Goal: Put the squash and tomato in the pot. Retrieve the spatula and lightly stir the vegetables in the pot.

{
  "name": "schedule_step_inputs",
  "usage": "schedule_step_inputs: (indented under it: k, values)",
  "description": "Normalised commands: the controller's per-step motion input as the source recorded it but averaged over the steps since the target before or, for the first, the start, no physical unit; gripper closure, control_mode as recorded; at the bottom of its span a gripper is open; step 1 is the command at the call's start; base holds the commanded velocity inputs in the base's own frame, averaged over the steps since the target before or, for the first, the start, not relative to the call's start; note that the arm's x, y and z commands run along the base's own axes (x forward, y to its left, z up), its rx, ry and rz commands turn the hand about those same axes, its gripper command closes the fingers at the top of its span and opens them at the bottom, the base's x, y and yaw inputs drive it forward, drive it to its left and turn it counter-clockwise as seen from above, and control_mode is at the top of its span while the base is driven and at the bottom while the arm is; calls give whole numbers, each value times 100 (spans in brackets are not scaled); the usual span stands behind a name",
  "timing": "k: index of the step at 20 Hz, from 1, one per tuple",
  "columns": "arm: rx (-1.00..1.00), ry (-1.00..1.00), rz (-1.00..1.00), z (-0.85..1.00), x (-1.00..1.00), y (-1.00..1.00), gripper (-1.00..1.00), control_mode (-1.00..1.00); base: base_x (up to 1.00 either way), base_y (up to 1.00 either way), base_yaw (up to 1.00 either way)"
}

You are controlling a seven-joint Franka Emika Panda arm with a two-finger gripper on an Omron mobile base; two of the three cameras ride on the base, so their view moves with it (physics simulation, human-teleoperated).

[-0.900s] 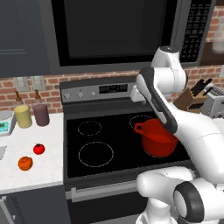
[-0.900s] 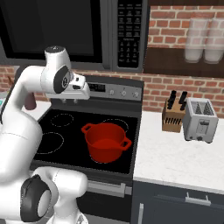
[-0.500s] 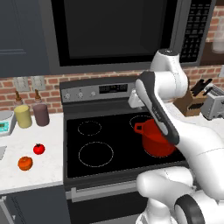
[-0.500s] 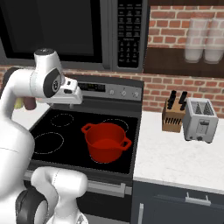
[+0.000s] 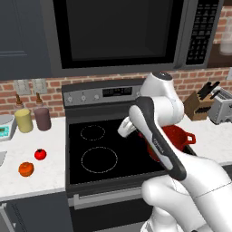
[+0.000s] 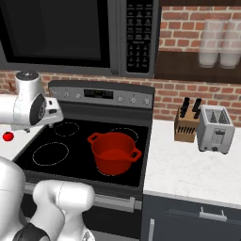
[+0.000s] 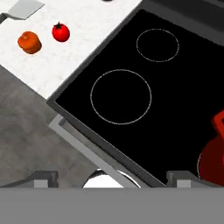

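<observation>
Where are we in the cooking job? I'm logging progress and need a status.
Nothing looks done yet. The squash and tomato sit on the counter left of the stove, and the pot on the stove looks empty. The end effector is open, holding nothing. Left: load both vegetables, fetch the spatula, stir.

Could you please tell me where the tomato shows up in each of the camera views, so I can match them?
Left base view: the tomato lies on the white counter at the left, just above the squash.
Right base view: at the far left edge, beside the stove.
Hand view: top left, right of the squash.
Shared landmark: the stove's black cooktop.
</observation>
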Motion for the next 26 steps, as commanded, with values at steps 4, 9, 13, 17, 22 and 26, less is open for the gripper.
schedule_step_inputs:
  k: [4, 9, 13, 17, 22, 26]
  values:
    - [-1, -9, 49, -24, 0, 100, -100, -100, 0, 0, 0]
    - [-3, -2, 25, -7, 5, 100, -100, -100, 0, 0, 0]
    - [0, 0, 15, -1, 12, 100, -100, -100, 0, 0, 0]
    - [0, 0, 7, -14, 24, 100, -100, -100, 0, 0, 0]
    - [0, 0, -4, -54, 32, 96, -100, -100, 0, 0, 0]
    - [1, 0, -11, -54, 7, 85, -100, -100, 0, 0, 0]
